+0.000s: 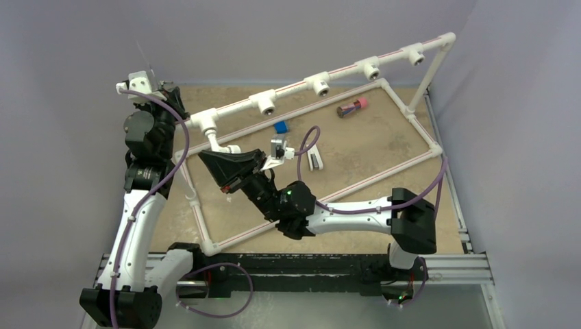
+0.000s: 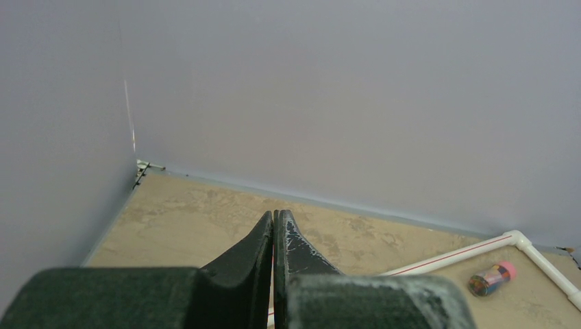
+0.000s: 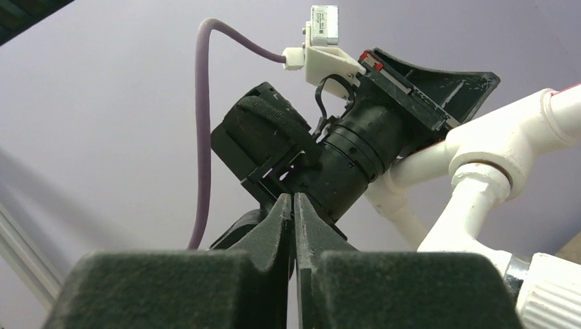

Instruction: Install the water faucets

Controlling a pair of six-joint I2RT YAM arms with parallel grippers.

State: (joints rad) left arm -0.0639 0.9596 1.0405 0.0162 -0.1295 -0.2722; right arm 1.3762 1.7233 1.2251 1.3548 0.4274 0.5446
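faucet (image 1: 220, 144): likely light, stiff, slick plastic; best held by its body, not the spout
left gripper (image 2: 274, 216): clenched, empty
right gripper (image 3: 293, 199): clenched, empty

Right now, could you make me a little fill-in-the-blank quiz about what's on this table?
1. The raised pipe carries ____ round sockets.
2. Only ____ of them has a tap fitted.
3. The small tube lying on the table has a ____ cap.
4. The left tool and the right tool are both ____, holding nothing.

Missing words: five; one; pink; shut.
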